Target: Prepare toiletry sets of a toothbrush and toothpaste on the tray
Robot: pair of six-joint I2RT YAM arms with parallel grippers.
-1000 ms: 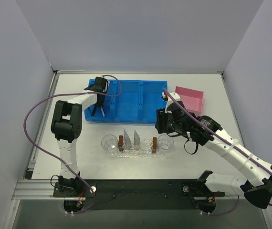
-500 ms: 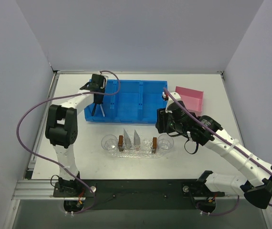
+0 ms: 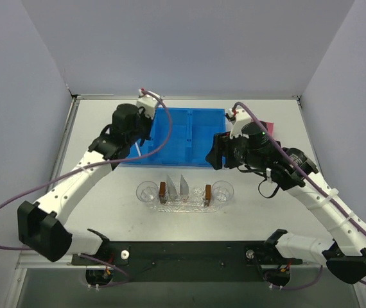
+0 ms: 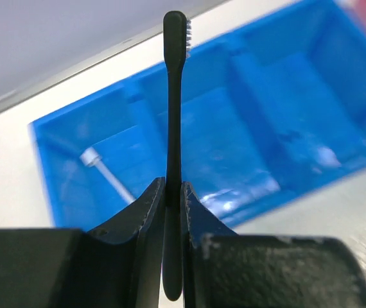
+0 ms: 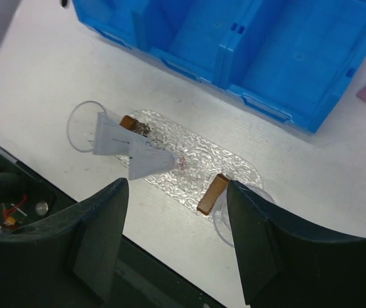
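Both toothpaste tubes [image 5: 109, 138] appear to lie on the tray [image 5: 196, 154], just off the near edge of the blue bin [image 5: 279, 58]; no brush is there yet. The left claw [image 4: 173, 199], above the bin, pinches the black toothbrush [image 4: 173, 96]; the white toothbrush [image 4: 109, 176] lies inside its left compartment. The right claw [image 5: 175, 205] hovers spread and empty nearby.

Black toothbrush [image 4: 174, 96] clamped in left pincer [image 4: 173, 187]; two toothpaste tubes [image 5: 146, 160] on tray [image 5: 196, 157].
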